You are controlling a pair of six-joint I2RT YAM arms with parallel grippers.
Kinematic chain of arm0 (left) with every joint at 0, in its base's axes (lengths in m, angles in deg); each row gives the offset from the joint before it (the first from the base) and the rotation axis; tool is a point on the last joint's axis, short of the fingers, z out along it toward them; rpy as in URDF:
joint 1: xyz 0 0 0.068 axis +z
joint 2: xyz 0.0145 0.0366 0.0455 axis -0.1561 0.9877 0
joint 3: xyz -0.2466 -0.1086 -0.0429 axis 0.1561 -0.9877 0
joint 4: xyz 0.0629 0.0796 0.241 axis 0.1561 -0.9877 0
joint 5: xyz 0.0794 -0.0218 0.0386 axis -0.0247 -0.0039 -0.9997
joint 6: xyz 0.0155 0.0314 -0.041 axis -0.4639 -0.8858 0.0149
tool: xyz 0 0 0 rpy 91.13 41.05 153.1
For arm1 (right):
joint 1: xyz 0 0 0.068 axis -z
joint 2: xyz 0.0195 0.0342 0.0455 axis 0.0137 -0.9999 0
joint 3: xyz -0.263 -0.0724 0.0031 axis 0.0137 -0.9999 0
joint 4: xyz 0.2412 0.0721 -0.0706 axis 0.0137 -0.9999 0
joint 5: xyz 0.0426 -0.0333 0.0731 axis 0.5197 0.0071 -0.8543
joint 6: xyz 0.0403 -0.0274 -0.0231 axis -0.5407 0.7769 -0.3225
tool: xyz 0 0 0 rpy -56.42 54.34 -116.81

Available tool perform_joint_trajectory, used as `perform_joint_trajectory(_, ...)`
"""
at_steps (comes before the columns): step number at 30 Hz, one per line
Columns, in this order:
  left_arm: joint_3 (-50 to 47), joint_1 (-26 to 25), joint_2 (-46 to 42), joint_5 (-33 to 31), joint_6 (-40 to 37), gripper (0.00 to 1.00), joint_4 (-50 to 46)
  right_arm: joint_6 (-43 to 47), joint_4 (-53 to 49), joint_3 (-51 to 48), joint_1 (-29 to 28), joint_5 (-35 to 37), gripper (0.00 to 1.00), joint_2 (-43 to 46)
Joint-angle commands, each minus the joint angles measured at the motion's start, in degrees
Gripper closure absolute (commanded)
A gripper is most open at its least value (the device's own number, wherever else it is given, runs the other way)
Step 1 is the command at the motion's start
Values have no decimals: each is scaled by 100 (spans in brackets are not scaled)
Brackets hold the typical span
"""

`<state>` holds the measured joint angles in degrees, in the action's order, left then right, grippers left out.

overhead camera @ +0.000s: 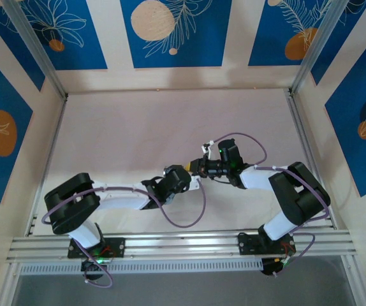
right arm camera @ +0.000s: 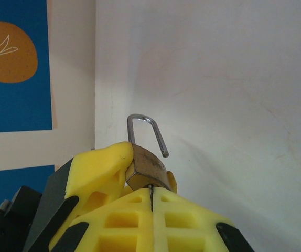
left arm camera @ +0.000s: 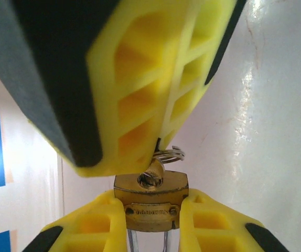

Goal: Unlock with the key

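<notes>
Padlock: brass body, clamped across its two flanks by the left gripper, whose jaws are closed tight on it.
Key: its tip is seated in the keyhole on the padlock's bottom face, the end opposite the shackle. A small key ring hangs just beside it.
Right gripper: the right gripper is pinched fully closed on the key's head, with only a thin edge of metal showing between the pads. It nearly touches the padlock's bottom face.
Key axis: in line with the padlock's long axis, running from the keyhole straight back into the right gripper.
Shackle: in the right wrist view, one leg of the shackle enters the body and the other ends free, just above it. It looks sprung.
Nearer arm: both meet at the padlock. Any turning falls to the right, about the key's own axis.
</notes>
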<state>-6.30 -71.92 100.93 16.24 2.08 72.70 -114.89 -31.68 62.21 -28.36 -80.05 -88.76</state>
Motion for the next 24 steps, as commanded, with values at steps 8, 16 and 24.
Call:
perform_joint_trajectory(8, 204, -481, 36, 989, -275, 96, 1921, -161, 707, 60, -410, -1089, 100, 50)
perform_joint_trajectory(16, 344, -371, -110, 968, 196, 97, 1142, 286, -105, 108, -175, -1035, 84, 403)
perform_joint_trajectory(24, 362, -109, -178, 1335, 842, 97, 491, 1164, -1545, 289, 103, -695, 75, 1004)
